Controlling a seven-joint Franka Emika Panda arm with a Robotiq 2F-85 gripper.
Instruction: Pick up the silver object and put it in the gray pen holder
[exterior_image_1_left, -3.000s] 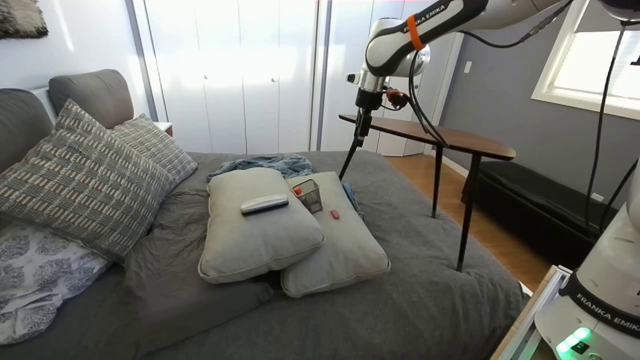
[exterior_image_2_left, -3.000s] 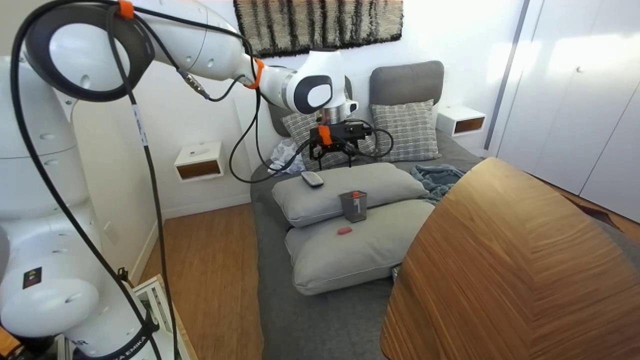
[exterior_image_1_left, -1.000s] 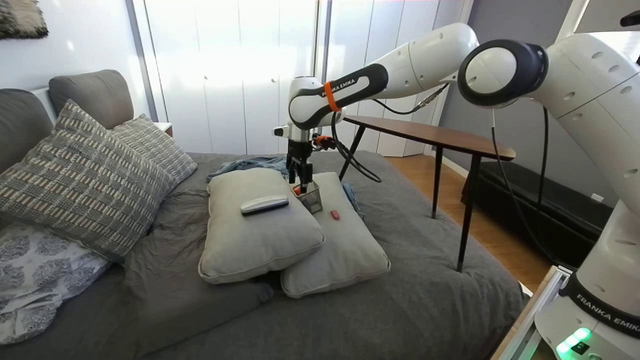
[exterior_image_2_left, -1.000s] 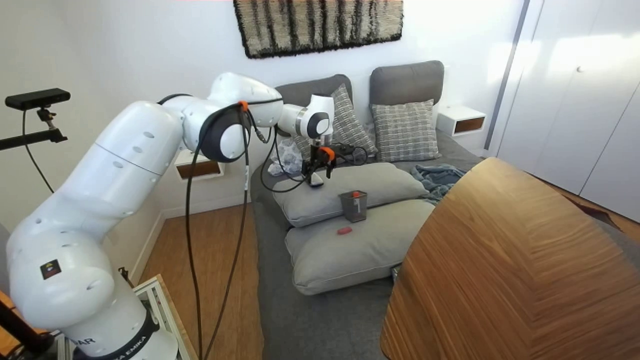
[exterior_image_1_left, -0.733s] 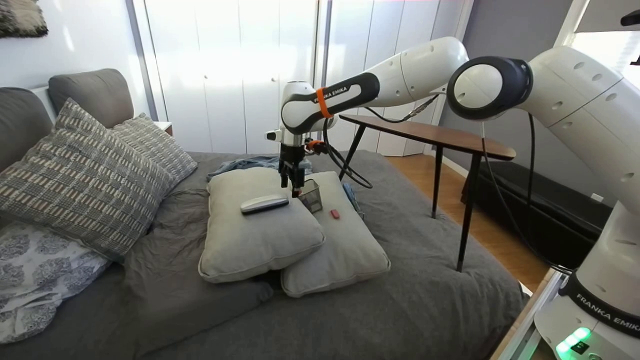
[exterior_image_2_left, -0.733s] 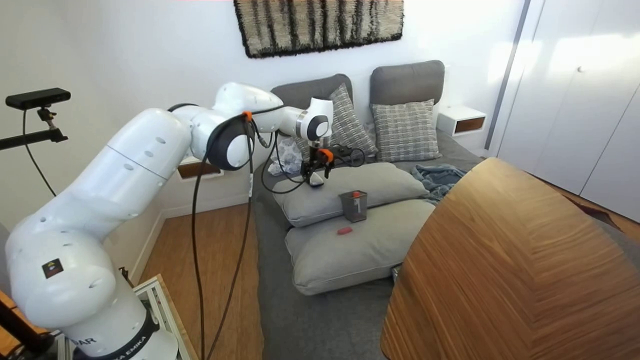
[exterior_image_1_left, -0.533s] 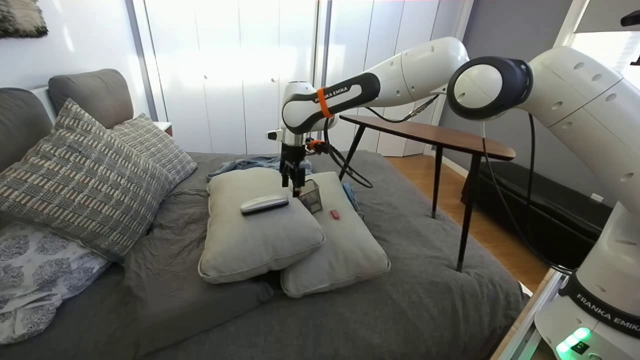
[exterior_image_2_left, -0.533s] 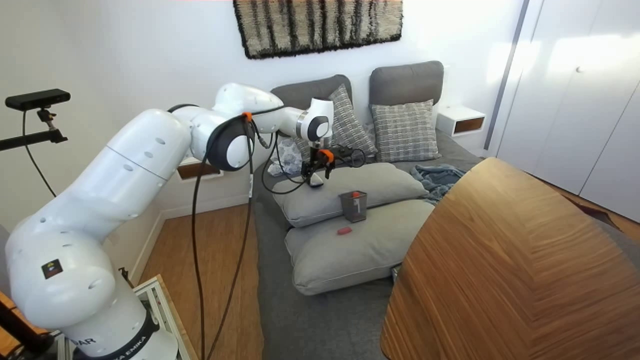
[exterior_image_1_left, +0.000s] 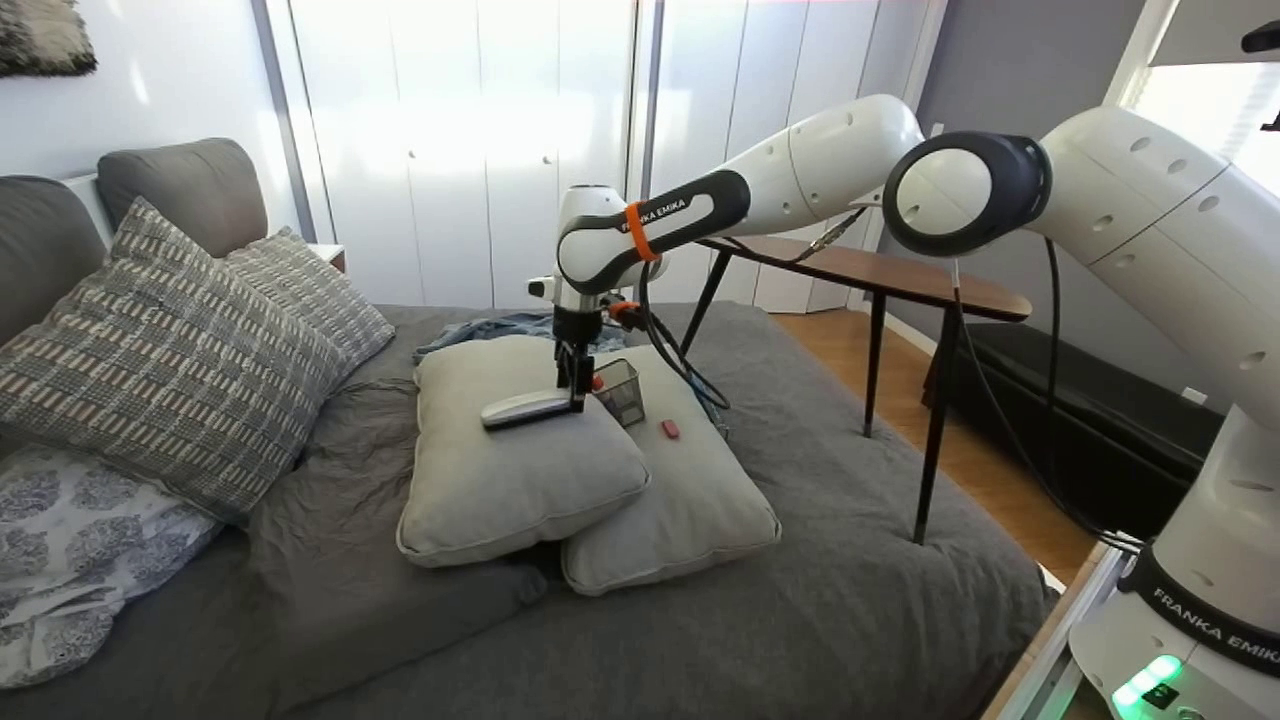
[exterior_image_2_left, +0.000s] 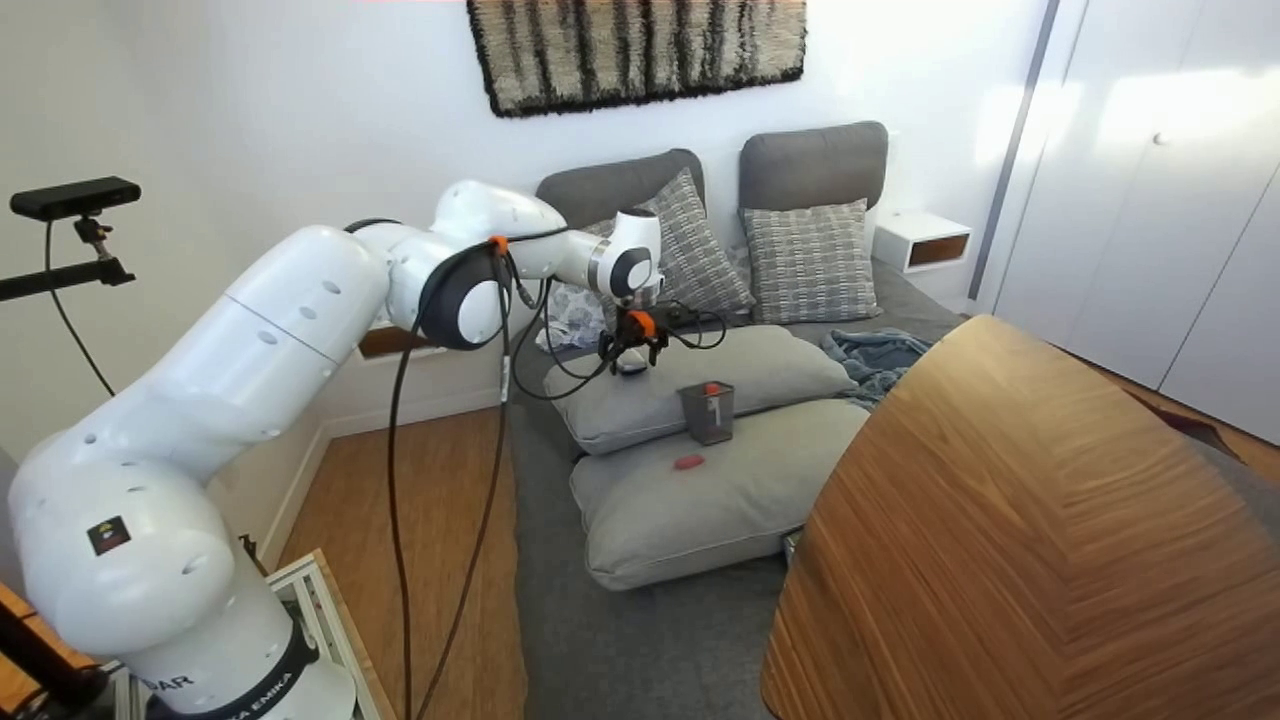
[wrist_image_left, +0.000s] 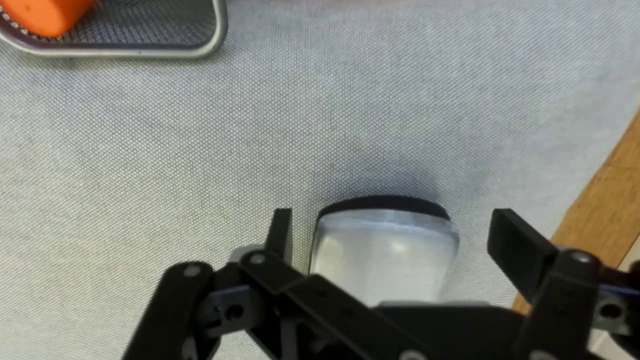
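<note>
Gripper (wrist_image_left: 392, 227), wrist view: released; both fingers stand wide apart, tips about level in frame.
Silver object (wrist_image_left: 387, 260), wrist view: end sits between the fingers, cloth showing at either flank; pale top, dark edge; remainder hidden by the gripper.
Pen holder (wrist_image_left: 130, 50), wrist view: up and left of the fingertips, apart from them; gray mesh, cut by the frame edge.
Orange item (wrist_image_left: 47, 15), wrist view: inside the pen holder.
Gripper (exterior_image_1_left: 573, 388), in an exterior view: pointing down over the upper pillow (exterior_image_1_left: 510, 480); a finger crosses in front of the silver object's right end. Touch or gap: cannot tell.
Silver object, same view: lies on the upper pillow, stretching left from the fingertips.
Pen holder, same view: just right of the fingertips.
Lower pillow (exterior_image_1_left: 690, 520), same view: right of the gripper, overlapped by the upper pillow.
Red item (exterior_image_1_left: 670, 429), same view: on the lower pillow, past the pen holder from the gripper.
Patterned cushions (exterior_image_1_left: 170, 370), same view: well left of the gripper.
Gripper (exterior_image_2_left: 633, 360), in an exterior view: astride the silver object, a pale patch showing between the fingers.
Pen holder (exterior_image_2_left: 700, 430), same view: near, below and right of the gripper, where the pillows meet.
Table (exterior_image_2_left: 1000, 520), same view: well right of the gripper, in the foreground.
</note>
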